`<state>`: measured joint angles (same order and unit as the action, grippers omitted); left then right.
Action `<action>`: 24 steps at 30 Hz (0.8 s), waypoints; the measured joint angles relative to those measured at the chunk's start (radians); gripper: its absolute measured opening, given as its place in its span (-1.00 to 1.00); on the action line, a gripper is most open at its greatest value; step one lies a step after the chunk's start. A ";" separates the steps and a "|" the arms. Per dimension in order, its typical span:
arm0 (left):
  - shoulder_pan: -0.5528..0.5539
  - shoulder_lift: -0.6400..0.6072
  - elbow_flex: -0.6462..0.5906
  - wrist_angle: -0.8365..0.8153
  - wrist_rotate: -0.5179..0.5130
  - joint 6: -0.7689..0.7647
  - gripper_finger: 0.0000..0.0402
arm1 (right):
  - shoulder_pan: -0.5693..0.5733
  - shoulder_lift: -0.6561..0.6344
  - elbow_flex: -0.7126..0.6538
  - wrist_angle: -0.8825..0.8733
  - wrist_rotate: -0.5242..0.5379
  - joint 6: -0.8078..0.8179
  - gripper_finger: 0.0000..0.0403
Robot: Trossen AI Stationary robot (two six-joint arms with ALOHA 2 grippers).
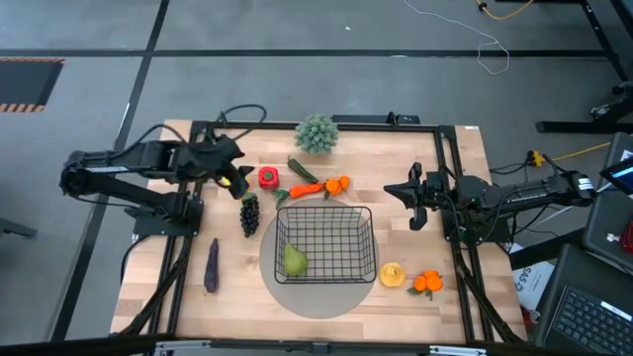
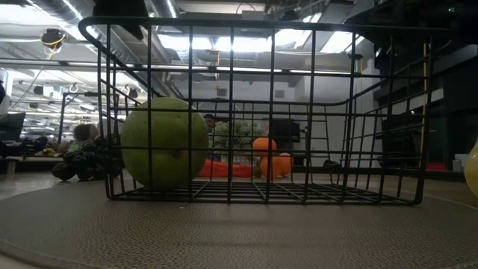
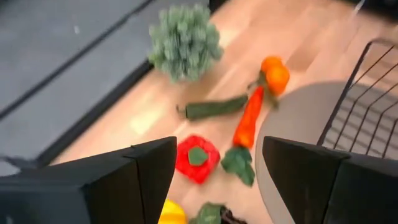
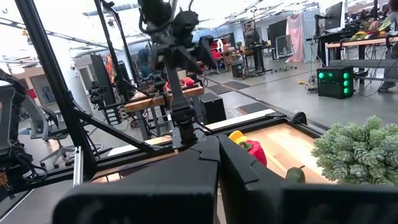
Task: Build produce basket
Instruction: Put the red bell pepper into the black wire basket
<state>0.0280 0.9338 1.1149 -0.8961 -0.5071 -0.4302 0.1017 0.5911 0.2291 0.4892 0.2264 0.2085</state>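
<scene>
One green pear [image 1: 294,260] inside basket [image 1: 368,225]; left pincer [image 1: 233,174] open above yellow bell pepper

One wire basket [image 1: 326,242], one pear [image 1: 295,260] at its 8 o'clock corner, one eggplant [image 1: 212,265], one grape bunch [image 1: 249,214], one red pepper [image 1: 268,178], one cucumber [image 1: 302,170], one carrot [image 1: 305,190], one lemon [image 1: 392,274], two orange clusters [image 1: 338,184] [image 1: 426,283], one spiky plant [image 1: 316,133]
</scene>
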 joint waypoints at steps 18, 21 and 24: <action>0.265 0.233 0.000 -0.012 0.202 0.144 0.14 | 0.000 0.001 0.002 0.014 -0.001 -0.004 -1.00; 0.297 0.264 0.000 -0.004 0.168 0.225 0.14 | 0.000 0.001 0.002 0.013 -0.001 -0.004 -0.99; 0.314 0.300 0.000 -0.005 0.107 0.247 0.14 | 0.000 0.001 0.002 0.006 0.000 -0.005 -0.94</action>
<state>0.3422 1.2341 1.1146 -0.9012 -0.4000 -0.1834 0.1013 0.5919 0.2306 0.4951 0.2264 0.2032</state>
